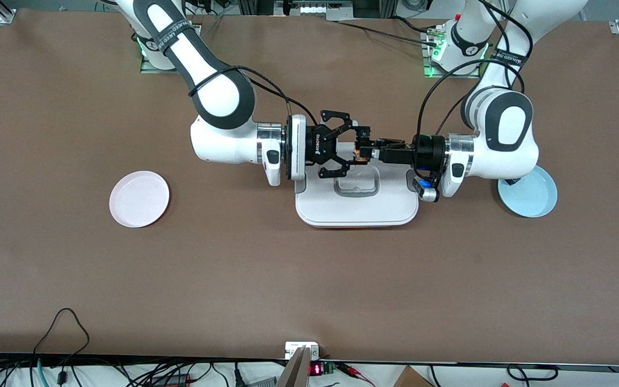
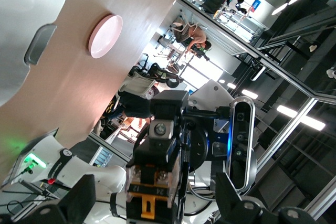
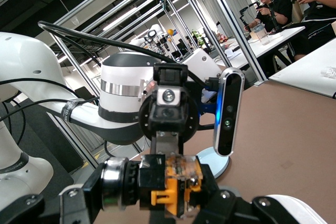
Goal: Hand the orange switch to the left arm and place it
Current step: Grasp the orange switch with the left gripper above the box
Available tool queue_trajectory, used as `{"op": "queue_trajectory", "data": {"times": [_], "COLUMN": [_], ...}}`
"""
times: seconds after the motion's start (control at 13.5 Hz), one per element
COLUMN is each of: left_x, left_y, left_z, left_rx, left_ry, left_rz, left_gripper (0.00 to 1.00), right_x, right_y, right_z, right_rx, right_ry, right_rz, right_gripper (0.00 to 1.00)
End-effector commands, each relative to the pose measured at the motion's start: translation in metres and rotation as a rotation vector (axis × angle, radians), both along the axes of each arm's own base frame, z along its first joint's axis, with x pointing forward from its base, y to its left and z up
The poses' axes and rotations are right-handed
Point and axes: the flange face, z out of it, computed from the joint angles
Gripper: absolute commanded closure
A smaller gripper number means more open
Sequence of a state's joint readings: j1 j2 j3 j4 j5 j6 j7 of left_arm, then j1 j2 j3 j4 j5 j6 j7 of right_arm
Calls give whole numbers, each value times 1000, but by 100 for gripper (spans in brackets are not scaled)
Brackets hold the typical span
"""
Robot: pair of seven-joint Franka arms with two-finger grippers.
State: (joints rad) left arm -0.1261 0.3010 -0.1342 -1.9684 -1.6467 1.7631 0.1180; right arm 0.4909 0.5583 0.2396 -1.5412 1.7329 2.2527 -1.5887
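Both grippers meet in the air over the white box (image 1: 358, 209). My left gripper (image 1: 367, 152) is shut on the orange switch (image 1: 360, 155), a small orange-and-black part held level. The switch fills the lower middle of the left wrist view (image 2: 152, 184). My right gripper (image 1: 355, 146) is open. Its jaws stand one on each side of the switch and do not touch it. In the right wrist view the switch (image 3: 178, 182) lies between my right gripper's spread fingers (image 3: 73, 205), with its black cylinder end pointing at one of them.
A pink plate (image 1: 139, 198) lies toward the right arm's end of the table and also shows in the left wrist view (image 2: 105, 36). A light blue plate (image 1: 530, 199) lies under the left arm's wrist. Cables and electronics line the table edge nearest the front camera.
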Motion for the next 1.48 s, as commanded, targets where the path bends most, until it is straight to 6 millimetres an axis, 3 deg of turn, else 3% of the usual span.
{"op": "queue_trajectory", "data": {"times": [0.0, 0.07, 0.37, 0.81, 0.96, 1.04, 1.4], "left_x": [5, 4, 3, 1, 2, 3, 3], "left_y": [-1, -1, 0, -3, -3, -3, -2], "left_z": [-6, -7, -5, -4, -3, -3, -2], "left_rx": [-39, -39, -43, -45, -45, -45, -40], "left_ry": [-50, -48, -42, -30, -33, -35, -39], "left_rz": [31, 30, 27, 16, 16, 16, 13], "left_gripper": [21, 36, 72, 75, 75, 75, 76], "right_x": [3, 3, 3, 3, 4, 5, 19], "right_y": [7, 7, 7, 7, 6, 4, -12], "right_z": [4, 4, 4, 4, 3, 3, 12], "right_rx": [22, 22, 22, 22, 19, 10, 11], "right_ry": [-15, -15, -15, -15, -20, -20, -8], "right_rz": [-13, -13, -13, -13, -18, -34, -59], "right_gripper": [100, 100, 100, 96, 63, 1, 0]}}
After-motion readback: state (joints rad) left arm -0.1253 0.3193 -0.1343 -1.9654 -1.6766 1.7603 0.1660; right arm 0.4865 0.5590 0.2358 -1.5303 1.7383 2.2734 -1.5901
